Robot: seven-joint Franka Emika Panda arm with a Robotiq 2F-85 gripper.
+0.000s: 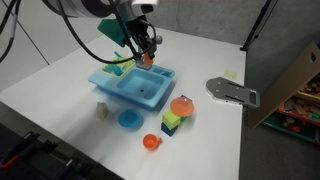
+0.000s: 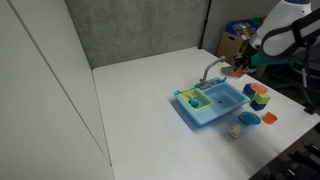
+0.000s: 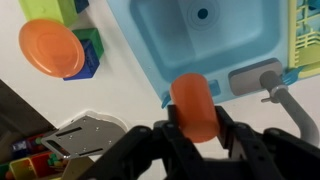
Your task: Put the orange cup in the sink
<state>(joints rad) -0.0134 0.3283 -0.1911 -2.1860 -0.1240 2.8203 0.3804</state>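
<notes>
Cup gripped over sink's faucet-side rim, not in the basin yet.
White table (image 1: 55,95): broad bare top off the rack end of the one light blue sink (image 1: 127,99). The other end is crowded – one grey metal plate (image 1: 232,92), one salmon round piece (image 1: 181,106) on a block stack (image 1: 172,123), one blue plate (image 1: 129,119), one orange-red cup (image 1: 151,142), all apart from the sink wall. Gripper (image 3: 192,126) is clamped narrow on another orange cup (image 3: 192,98), just beside the grey faucet (image 3: 262,80) – height over the rim is hard to judge.
</notes>
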